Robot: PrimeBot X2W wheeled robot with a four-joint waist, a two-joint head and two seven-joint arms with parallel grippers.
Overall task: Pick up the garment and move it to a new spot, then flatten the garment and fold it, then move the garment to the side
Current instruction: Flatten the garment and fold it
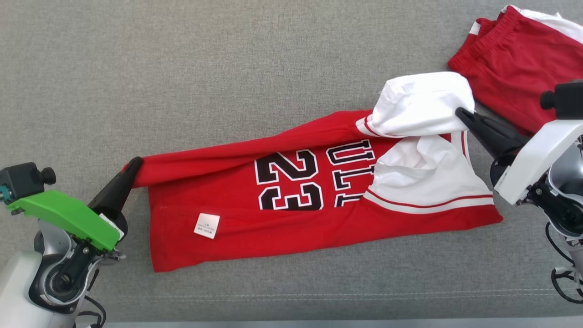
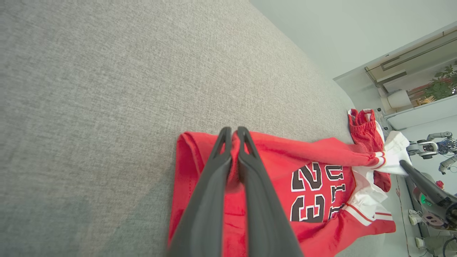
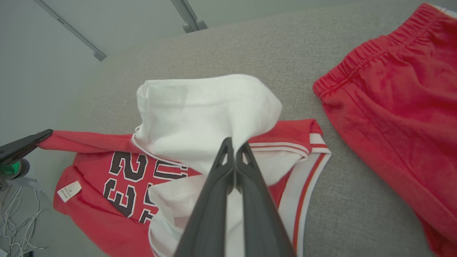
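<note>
Head view: red jersey (image 1: 291,214) pulled lengthwise between both grippers on the grey cushion (image 1: 227,68).
You have the left gripper (image 1: 135,161) pinched tight on the jersey's red far-left corner. Your right gripper (image 1: 458,111) is clamped on the white fabric at the right end, which bulges up over the far edge. The number 23 faces up at mid-cloth and a white label (image 1: 207,226) sits near the left hem. Red shorts (image 1: 514,59) lie far right, just beside the white bulge; you cannot tell whether they touch it.
</note>
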